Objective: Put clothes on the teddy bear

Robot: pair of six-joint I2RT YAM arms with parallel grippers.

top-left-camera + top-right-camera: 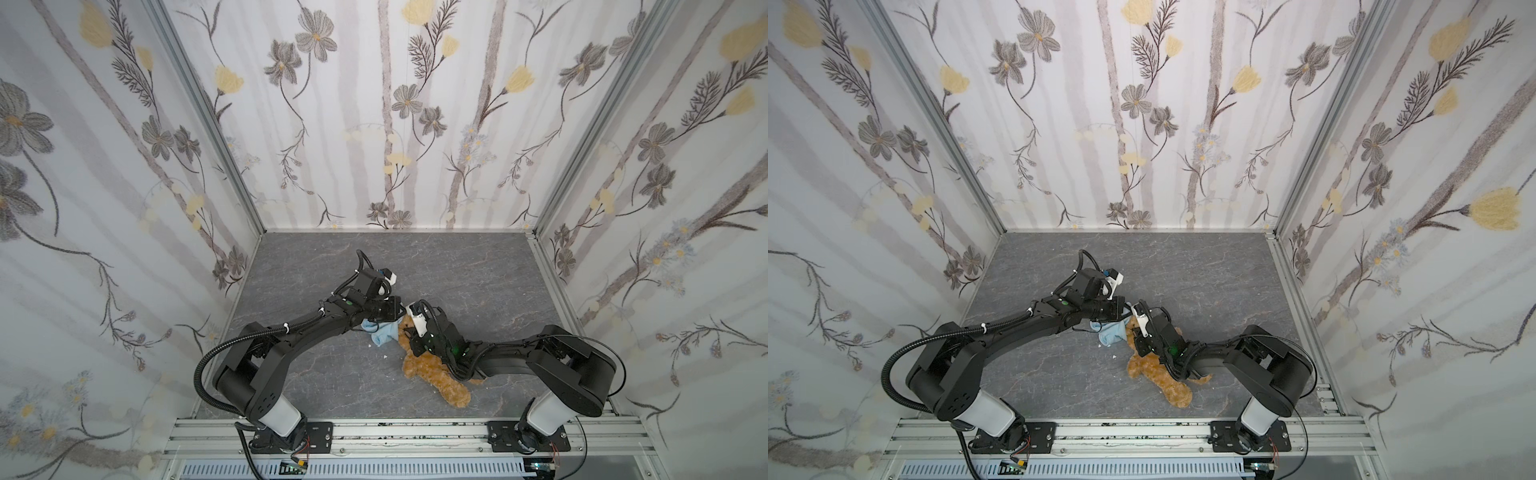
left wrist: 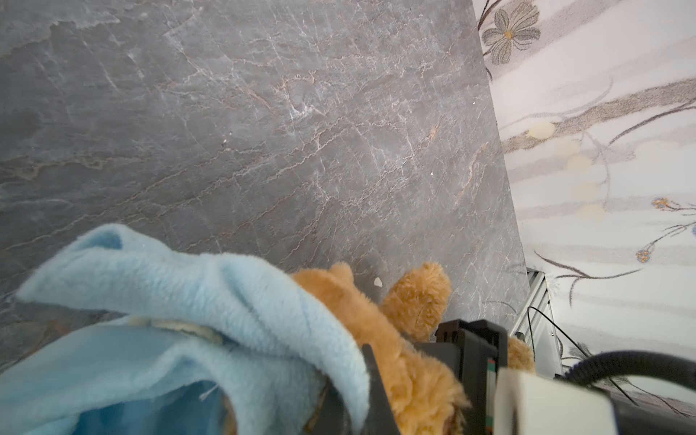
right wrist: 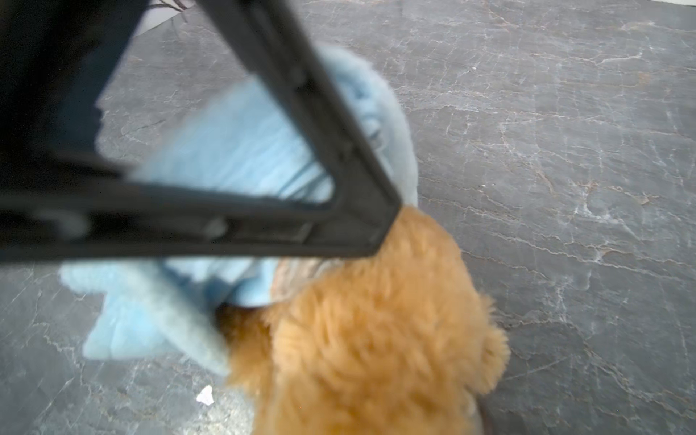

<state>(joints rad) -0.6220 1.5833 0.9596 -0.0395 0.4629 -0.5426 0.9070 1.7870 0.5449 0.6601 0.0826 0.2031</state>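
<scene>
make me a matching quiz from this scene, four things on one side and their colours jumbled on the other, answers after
Things:
1. teddy bear
2. fleece top
3. tabletop
4. small scrap lying on the tabletop near the bear

Colours:
a. grey with pale veins
b. light blue
c. white
d. golden-brown

Pairs: 1-d, 2-b, 3-a, 4-c
</scene>
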